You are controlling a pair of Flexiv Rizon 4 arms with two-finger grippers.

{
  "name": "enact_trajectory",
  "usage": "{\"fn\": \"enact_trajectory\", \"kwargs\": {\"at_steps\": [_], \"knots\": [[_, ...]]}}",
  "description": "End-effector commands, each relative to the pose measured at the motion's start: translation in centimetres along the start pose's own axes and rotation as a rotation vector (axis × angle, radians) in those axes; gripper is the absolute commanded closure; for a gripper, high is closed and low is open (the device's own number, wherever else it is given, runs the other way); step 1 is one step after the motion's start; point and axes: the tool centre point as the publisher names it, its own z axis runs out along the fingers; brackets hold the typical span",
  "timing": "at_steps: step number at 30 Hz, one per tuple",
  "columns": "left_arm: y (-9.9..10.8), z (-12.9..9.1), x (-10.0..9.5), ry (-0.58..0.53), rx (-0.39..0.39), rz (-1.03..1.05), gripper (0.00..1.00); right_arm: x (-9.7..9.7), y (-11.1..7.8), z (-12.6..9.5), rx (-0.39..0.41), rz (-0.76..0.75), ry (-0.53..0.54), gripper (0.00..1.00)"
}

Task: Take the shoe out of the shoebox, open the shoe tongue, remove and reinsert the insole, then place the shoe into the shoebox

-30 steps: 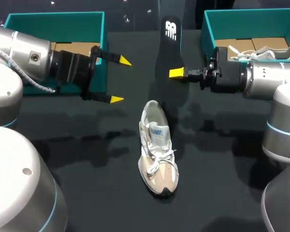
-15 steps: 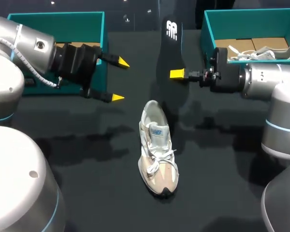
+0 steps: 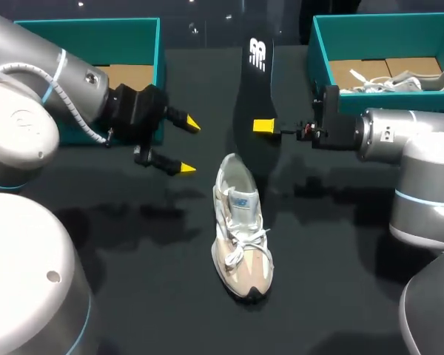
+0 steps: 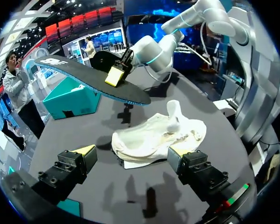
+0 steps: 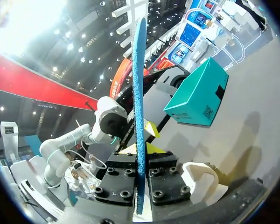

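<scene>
A beige and white shoe point(image 3: 240, 225) lies on the black table, toe toward the front edge, heel toward the back. Above its heel my right gripper point(image 3: 263, 126) is shut on a black insole point(image 3: 253, 81) that lies nearly flat, held off the table. In the right wrist view the insole point(image 5: 139, 93) runs edge-on between the fingers of the right gripper point(image 5: 141, 154), with the shoe point(image 5: 203, 182) below and beside them. My left gripper point(image 3: 187, 146) stands open and holds nothing, to the left of the shoe's heel. In the left wrist view the shoe point(image 4: 158, 137) lies just ahead of the left gripper point(image 4: 133, 151), with the insole point(image 4: 93, 79) above it.
A teal shoebox point(image 3: 89, 33) stands at the back left, behind my left arm. A second teal shoebox point(image 3: 385, 29) at the back right holds another pale shoe point(image 3: 399, 80). Bare black table surrounds the shoe at the front and on both sides.
My left gripper has turned and moved down toward the shoe's heel, still open. My right gripper has shifted slightly left with the insole, which now leans a little more.
</scene>
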Motion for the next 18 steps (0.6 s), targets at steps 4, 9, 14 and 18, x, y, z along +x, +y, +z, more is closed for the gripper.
{"fn": "enact_trajectory", "kwargs": {"at_steps": [4,9,14,18], "knots": [[-0.4,1.3,-0.1,-0.028,-0.109,-0.038,0.00,-1.1,0.4,0.5,0.010,0.002,0.027,1.00],[0.1,2.1,-0.1,0.000,-0.095,-0.047,0.00,-1.3,0.3,0.5,-0.011,-0.001,0.045,1.00],[2.0,3.5,-0.1,0.034,-0.126,-0.047,0.00,-2.4,-0.4,1.5,-0.042,-0.064,0.058,1.00],[2.9,4.5,0.0,0.065,-0.123,-0.054,0.00,-3.1,-0.6,2.3,-0.033,-0.095,0.066,1.00]]}}
